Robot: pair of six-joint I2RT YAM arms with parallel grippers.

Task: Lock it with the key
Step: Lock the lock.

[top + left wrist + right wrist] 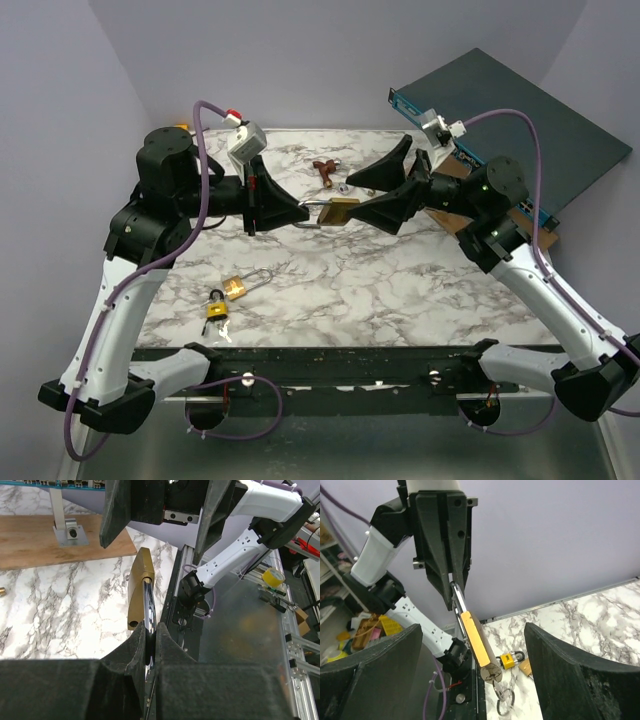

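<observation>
The left gripper [303, 212] has its jaws closed tight on the silver shackle [148, 605] of a brass padlock [338, 212] and holds it in the air above the far middle of the marble table [400, 290]. The padlock body points right, toward the other arm. In the left wrist view one shackle hole in the body shows empty, so the shackle stands open.

The right gripper [352, 196] faces the left one, with its jaws spread wide. One finger is on each side of the padlock body, and the right wrist view shows a clear gap on both sides, so it grips nothing.

The key [491, 673] sits in the keyhole at the free end of the padlock. Its ring [504, 701] dangles below, between the right fingers and apart from both.

On the near left of the table lie a small brass padlock with a long shackle [240, 287] and, just nearer, a yellow-and-black padlock [217, 308]. Both are well apart from the grippers.
</observation>
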